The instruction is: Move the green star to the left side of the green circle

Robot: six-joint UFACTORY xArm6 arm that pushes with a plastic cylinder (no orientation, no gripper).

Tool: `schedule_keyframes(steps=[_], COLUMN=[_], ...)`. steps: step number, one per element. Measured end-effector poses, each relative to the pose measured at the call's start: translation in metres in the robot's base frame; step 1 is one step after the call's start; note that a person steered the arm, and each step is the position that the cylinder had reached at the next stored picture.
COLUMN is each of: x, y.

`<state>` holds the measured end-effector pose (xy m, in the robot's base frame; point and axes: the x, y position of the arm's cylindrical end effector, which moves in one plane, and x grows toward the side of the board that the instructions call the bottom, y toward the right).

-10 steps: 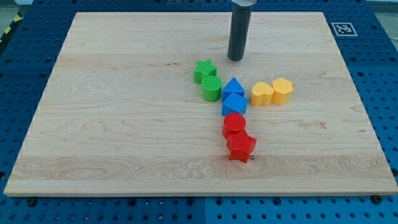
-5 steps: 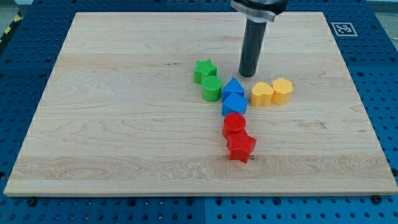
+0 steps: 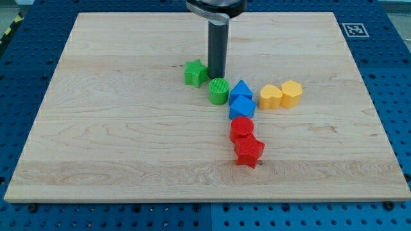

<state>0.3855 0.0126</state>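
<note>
Centrally, you see the board [image 3: 128, 147], a pale wooden top on a blue perforated table [image 3: 395, 96], with a small black-and-white marker [image 3: 352, 29] at its upper right corner. The rod [image 3: 217, 45] comes down from the top edge of the frame, and my tip [image 3: 216, 77] rests on the board just right of the green star [image 3: 195, 73], touching it or very nearly so, and just above the green circle [image 3: 219, 91]. As the tool is a plain rod with no jaws, it clamps nothing and only bears against blocks from the side. You find the star a little above and to the left of the circle, with a narrow strip of wood showing between the two.

To the right of the circle, the blue triangle [image 3: 241, 88] sits touching a second blue block [image 3: 242, 107] below it, a cube. Below these, the red circle [image 3: 242, 128] and red star [image 3: 249, 151] stand in contact, continuing the line toward the lower part of the frame. At right, the yellow heart [image 3: 270, 96] and a second yellow block [image 3: 291, 93] sit side by side, touching, slightly apart from the blue pair.
</note>
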Motion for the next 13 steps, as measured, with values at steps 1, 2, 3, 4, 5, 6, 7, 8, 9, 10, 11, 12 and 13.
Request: schedule_keyframes(steps=[1, 2, 3, 4, 5, 6, 7, 8, 9, 10, 11, 12, 13], x=[-0.010, -0.053, -0.084, -0.098, -0.077, -0.052, -0.038, -0.028, -0.018, -0.019, -0.055, -0.068, -0.051], y=[0.000, -0.003, -0.014, -0.047, -0.051, -0.051, -0.051, -0.051, -0.051, -0.051, -0.050, -0.033, -0.024])
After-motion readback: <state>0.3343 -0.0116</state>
